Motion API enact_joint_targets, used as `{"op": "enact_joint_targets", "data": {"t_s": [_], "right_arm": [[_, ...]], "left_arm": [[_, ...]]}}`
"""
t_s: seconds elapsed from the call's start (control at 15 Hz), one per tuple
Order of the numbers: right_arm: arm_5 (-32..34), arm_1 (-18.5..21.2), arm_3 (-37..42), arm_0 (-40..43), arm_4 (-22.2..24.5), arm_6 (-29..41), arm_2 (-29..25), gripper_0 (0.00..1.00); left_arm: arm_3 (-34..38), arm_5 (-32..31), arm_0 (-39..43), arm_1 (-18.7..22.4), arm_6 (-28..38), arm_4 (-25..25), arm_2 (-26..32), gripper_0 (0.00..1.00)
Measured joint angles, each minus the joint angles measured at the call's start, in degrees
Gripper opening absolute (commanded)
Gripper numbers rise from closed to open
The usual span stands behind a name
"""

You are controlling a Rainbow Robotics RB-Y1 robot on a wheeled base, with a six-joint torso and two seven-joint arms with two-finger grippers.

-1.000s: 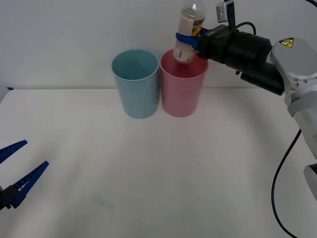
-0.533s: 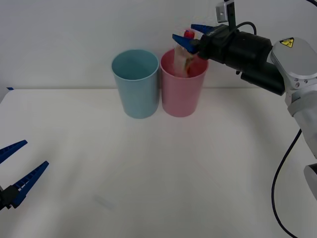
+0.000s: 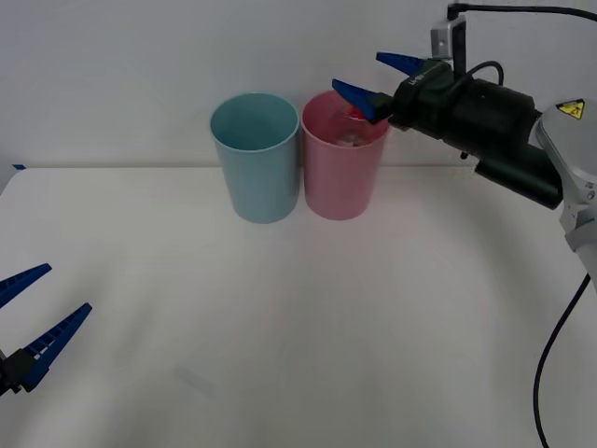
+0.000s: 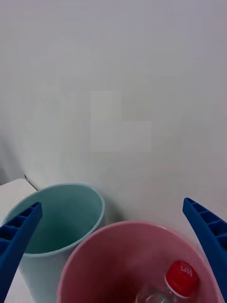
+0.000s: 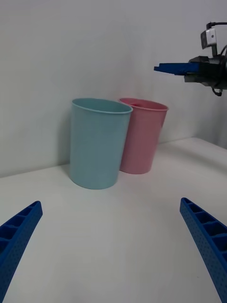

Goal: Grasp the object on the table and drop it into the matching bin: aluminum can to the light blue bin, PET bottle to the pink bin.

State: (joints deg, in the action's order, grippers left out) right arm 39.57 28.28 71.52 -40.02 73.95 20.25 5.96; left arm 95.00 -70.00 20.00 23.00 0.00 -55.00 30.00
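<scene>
Clear light bottle (image 4: 177, 284), slick and easily dented, standing inside pink bin (image 3: 341, 177); best gripped around label. Right claw (image 3: 375, 77) spread empty above; left claw (image 3: 28, 322) spread over bench (image 3: 298, 308).

The left gripper (image 5: 113, 251) hangs low over the white table (image 5: 118, 236) with its two blue ribbed fingers (image 5: 208, 246) spread wide apart and nothing between them. Ahead of it, well beyond the fingertips, the light blue bin (image 5: 98, 142) and the pink bin (image 5: 142, 135) stand upright, side by side against the pale wall. The right gripper (image 5: 172, 68) hovers higher up, just past the pink bin's rim, blue fingers pointing toward it.
</scene>
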Motion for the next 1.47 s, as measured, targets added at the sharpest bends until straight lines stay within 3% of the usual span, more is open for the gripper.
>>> {"op": "enact_joint_targets", "data": {"t_s": [0.47, 0.8, 1.07, 1.47], "right_arm": [[0.08, 4.52, 18.19, 18.88, -5.15, -0.65, -3.09, 1.0], [0.36, 5.73, 28.68, 33.09, -6.85, -2.43, -8.11, 1.0], [4.12, 5.82, 31.28, 41.1, -7.46, -5.74, -12.87, 1.0], [6.93, 5.66, 31.55, 51.07, -11.91, -17.75, -18.24, 1.0]], "left_arm": [[0.0, 0.0, 0.0, 0.0, 0.0, 0.0, 0.0, 1.0], [0.0, 0.0, 0.0, 0.0, 0.0, 0.0, 0.0, 1.0], [0.0, 0.0, 0.0, 0.0, 0.0, 0.0, 0.0, 1.0], [0.0, 0.0, 0.0, 0.0, 0.0, 0.0, 0.0, 1.0]]}}
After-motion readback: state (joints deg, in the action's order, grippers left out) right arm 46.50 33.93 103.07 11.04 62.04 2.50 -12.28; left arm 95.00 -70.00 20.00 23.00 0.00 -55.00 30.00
